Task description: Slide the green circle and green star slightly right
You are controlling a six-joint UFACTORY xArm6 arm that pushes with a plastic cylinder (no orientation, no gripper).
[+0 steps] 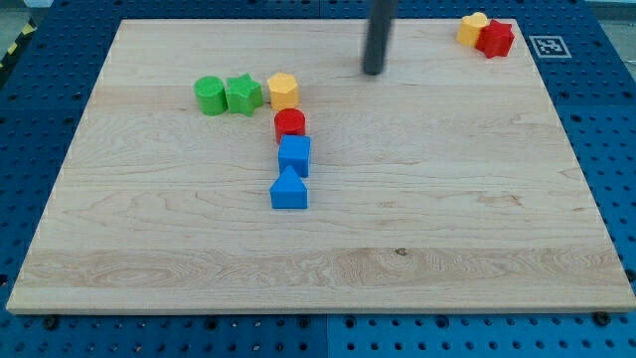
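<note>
While my tip (374,72) hangs gripperless beside open board (447,199), I count two greens: circle (209,95), star (242,94)

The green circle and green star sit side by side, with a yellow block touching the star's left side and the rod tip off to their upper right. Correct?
Not quite. In the camera view the yellow block is on the green star's right side; the green circle is on its left. My tip is indeed to their upper right, apart from them.
</note>
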